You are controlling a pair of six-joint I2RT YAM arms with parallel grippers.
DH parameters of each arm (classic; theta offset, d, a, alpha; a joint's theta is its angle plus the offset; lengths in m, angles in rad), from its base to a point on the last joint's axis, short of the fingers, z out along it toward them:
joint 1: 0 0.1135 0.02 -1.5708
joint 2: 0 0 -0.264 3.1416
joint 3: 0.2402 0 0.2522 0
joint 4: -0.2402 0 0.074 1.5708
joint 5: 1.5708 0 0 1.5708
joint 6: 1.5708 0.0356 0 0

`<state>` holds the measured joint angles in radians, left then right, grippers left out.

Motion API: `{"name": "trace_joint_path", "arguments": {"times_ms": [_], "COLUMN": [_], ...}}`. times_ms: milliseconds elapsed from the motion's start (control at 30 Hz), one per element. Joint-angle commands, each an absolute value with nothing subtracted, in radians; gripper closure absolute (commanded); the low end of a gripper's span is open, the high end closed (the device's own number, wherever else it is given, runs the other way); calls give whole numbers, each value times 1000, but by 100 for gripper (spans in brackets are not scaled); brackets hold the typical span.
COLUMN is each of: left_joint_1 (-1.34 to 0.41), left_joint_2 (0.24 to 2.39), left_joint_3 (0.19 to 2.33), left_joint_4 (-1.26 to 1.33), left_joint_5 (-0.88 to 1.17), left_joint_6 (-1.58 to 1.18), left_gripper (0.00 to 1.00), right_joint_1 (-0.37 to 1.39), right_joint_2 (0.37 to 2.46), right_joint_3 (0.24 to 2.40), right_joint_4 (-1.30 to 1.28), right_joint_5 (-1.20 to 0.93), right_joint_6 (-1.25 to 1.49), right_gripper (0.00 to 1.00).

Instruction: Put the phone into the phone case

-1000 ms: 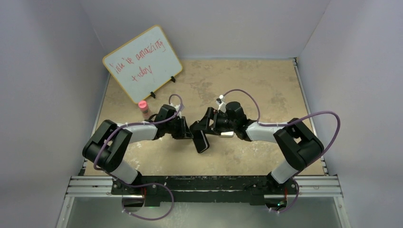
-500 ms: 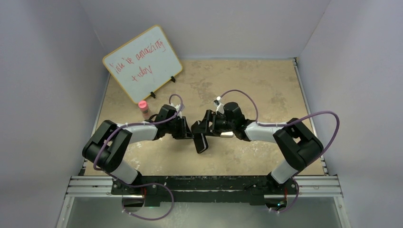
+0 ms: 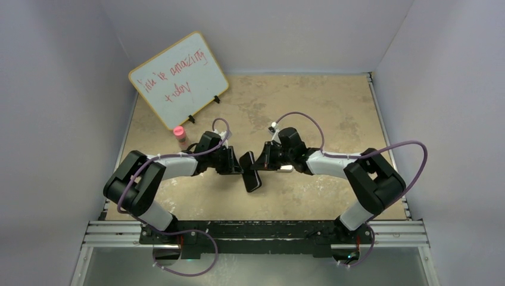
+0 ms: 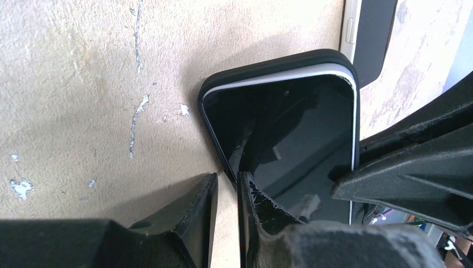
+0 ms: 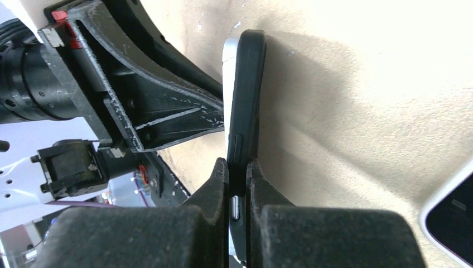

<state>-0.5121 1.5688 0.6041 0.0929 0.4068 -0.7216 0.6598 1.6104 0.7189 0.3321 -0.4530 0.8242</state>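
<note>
Left gripper (image 4: 226, 181): jaws a narrow slit apart at the long side edge of the phone case (image 4: 268, 62); any grip is unclear. The phone (image 4: 295, 128) sits inside the case, between both grippers. Right gripper (image 5: 237, 167): jaws clamped tight across the phone and case together.

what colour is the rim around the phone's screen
Silvery white, edging the phone inside the black phone case; clearest in the left wrist view.

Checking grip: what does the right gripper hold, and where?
The right gripper pinches the phone case, phone inside, across its thickness at a side edge.
</note>
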Motion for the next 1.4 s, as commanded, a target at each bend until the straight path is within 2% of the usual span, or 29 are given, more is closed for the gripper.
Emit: {"name": "trace_joint_path", "arguments": {"times_ms": [0, 100, 200, 267, 333, 400, 500, 533, 600, 733, 800, 900, 1000, 1100, 1200, 1367], "left_joint_1": [-518, -519, -520, -520, -519, -518, -518, -516, -509, -499, -499, -494, -489, -487, -488, -488], "left_joint_2": [1599, 1598, 1598, 1596, 1591, 1578, 1547, 1534, 1496, 1342, 1265, 1151, 1075, 1043, 1039, 1035], "left_joint_3": [601, 601, 601, 602, 600, 597, 599, 604, 611, 615, 620, 624, 621, 590, 558, 536], "left_joint_4": [67, 73, 80, 82, 83, 82, 67, 55, 17, -37, -47, -52, -18, 146, 313, 414], "left_joint_5": [368, 371, 376, 380, 385, 388, 390, 388, 389, 434, 466, 497, 551, 655, 747, 768], "left_joint_6": [-698, -701, -705, -709, -711, -711, -705, -698, -686, -670, -677, -709, -760, -858, -957, -1010], "left_gripper": [77, 76, 76, 76, 76, 75, 70, 67, 58, 31, 23, 17, 15, 15, 19, 25], "right_joint_1": [669, 672, 673, 674, 675, 675, 675, 674, 670, 638, 625, 610, 605, 605, 604, 604], "right_joint_2": [1589, 1584, 1592, 1601, 1609, 1620, 1618, 1606, 1557, 1439, 1367, 1257, 1155, 1087, 1065, 1065], "right_joint_3": [757, 763, 774, 783, 794, 802, 805, 799, 792, 755, 733, 696, 652, 616, 593, 549], "right_joint_4": [275, 240, 224, 217, 204, 186, 181, 186, 189, 223, 246, 287, 365, 490, 601, 770], "right_joint_5": [-380, -344, -350, -355, -349, -337, -365, -369, -364, -388, -407, -421, -443, -501, -569, -626], "right_joint_6": [773, 758, 762, 762, 761, 757, 757, 762, 761, 791, 809, 847, 906, 955, 1003, 1090], "right_gripper": [100, 100, 78, 72, 70, 76, 98, 100, 100, 100, 100, 100, 100, 100, 100, 100]}}
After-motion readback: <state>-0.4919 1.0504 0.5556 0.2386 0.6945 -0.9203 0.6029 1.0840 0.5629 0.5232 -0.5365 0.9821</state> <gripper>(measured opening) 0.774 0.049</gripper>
